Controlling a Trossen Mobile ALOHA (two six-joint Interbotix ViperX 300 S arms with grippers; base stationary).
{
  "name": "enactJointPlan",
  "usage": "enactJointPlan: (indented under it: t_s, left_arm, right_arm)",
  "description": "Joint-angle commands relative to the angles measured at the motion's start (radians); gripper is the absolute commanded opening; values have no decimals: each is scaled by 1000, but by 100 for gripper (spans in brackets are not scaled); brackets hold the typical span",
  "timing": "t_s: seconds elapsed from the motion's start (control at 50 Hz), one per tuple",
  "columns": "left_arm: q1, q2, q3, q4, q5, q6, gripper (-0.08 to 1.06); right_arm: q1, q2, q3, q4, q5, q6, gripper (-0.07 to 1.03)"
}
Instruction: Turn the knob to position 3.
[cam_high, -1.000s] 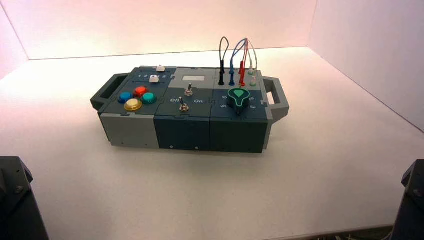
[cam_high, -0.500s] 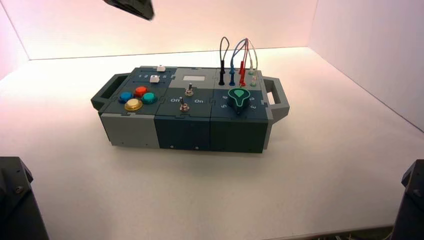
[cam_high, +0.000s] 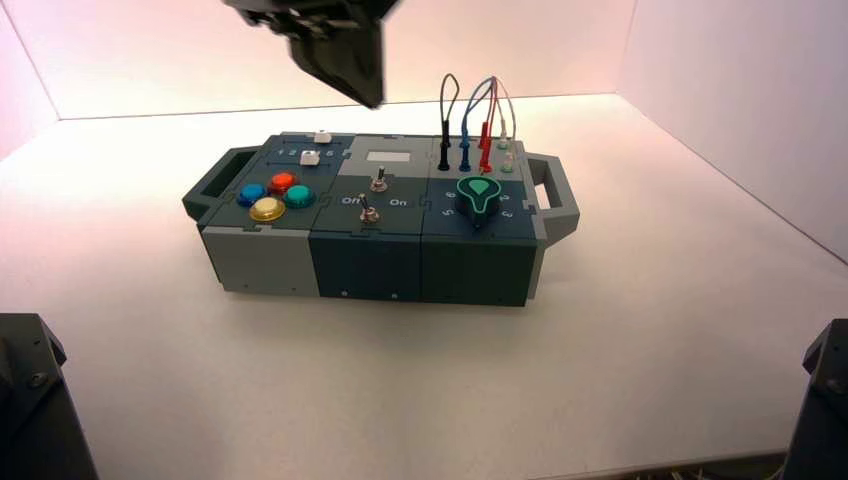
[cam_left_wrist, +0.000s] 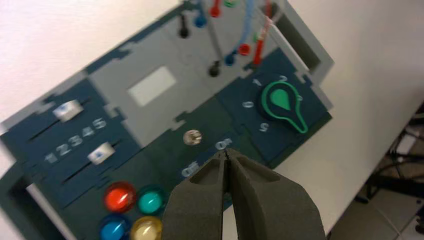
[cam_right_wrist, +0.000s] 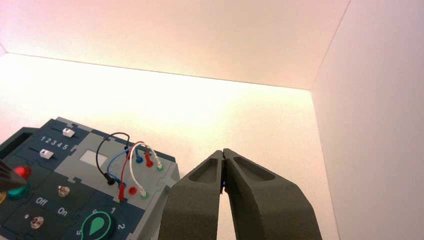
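Pale and evenly lit, the tabletop (cam_high: 390, 380) runs from the near edge up to the box (cam_high: 365, 268); near, on the right, the right gripper (cam_right_wrist: 223, 151) waits idle, well apart from it, its two fingers pressed together. On the box's near right panel sits the dark teardrop-shaped rotary knob with a bright green rim and pointed tip (cam_high: 478, 200). The left wrist view shows that tip turned away from the printed 1 (cam_left_wrist: 256, 82), on the stretch of dial between 2 (cam_left_wrist: 283, 78) and 5 (cam_left_wrist: 263, 127); it probably covers the 4. The small white numeral 3 (cam_high: 507, 215) stands just right of the knob, so a short counter-clockwise twist seems called for. The knob looks like hard, rigid plastic, fixed at its centre: weight hardly matters, but it may resist, then click over, and smooth sides could let fingertips slip. The best hold is probably across both flanks of the raised body, near the middle, rather than on the narrow tip alone. Farther off, wires with coloured plugs (cam_high: 465, 150) rise close behind the dial and could be snagged. Raised over the box, the left gripper (cam_left_wrist: 226, 152) touches nothing, its fingers closed narrow; it must spread before straddling the knob.
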Motion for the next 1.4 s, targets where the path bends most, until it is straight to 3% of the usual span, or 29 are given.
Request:
enactJointPlan:
  t_s: [0.02, 0.26, 0.62, 0.94, 1.18, 1.4]
  left_arm:
    - [-37, 25, -51, -5, 6, -3, -3]
    - [-110, 84, -100, -11, 41, -6, -3]
    - [-158, 147, -103, -17, 98, 0, -3]
    - [-170, 167, -114, -17, 103, 2, -3]
    - [-173, 183, -129, -15, 100, 6, -3]
    - [-199, 221, -149, -15, 100, 8, -3]
  right_arm:
    - [-9, 15, -37, -2, 0, 2, -2]
    - [-11, 81, -49, 0, 37, 2, -2]
    - [-11, 114, -52, 2, 48, 3, -2]
    - [-5, 224, -67, 37, 173, 3, -2]
    - [0, 250, -78, 58, 222, 2, -2]
    - [69, 255, -74, 80, 282, -2, -2]
